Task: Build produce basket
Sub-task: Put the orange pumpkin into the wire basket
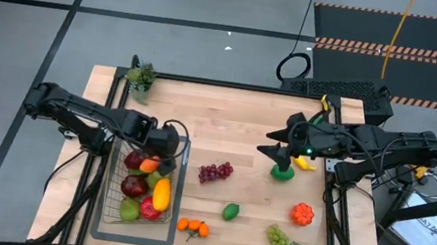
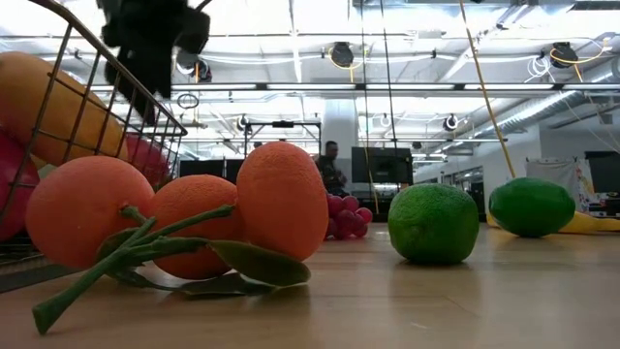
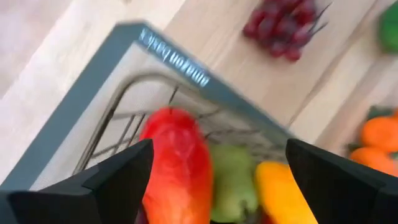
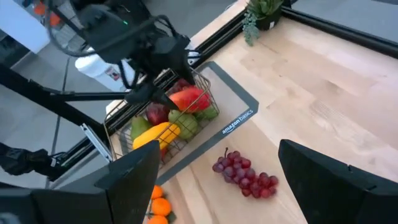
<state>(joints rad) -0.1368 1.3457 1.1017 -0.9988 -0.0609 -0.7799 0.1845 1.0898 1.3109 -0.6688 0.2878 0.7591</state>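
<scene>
Counter (image 1: 234,129), front edge to back.

Front: green grapes (image 1: 283,244); oranges (image 1: 194,228) on a leafy stem, just outside the basket's front corner; a lime (image 1: 230,212); an orange-red fruit (image 1: 301,214).

Front left: the basket (image 1: 179,187), wire, standing on a grey mat (image 3: 81,106), holding red apples (image 1: 135,186), a green pear (image 1: 130,209), a yellow mango (image 1: 162,193) and a red mango (image 3: 180,165).

Over the basket's far end: left gripper (image 1: 167,143), fingers spread and empty, the red mango directly beneath.

Middle: purple grapes (image 1: 214,172), alone.

Right: right gripper (image 1: 282,155), fingers apart, hanging above a green fruit (image 1: 282,173) with a banana (image 1: 305,163) beside it; no grasp.

Back left corner: potted sprig (image 1: 141,78).
</scene>
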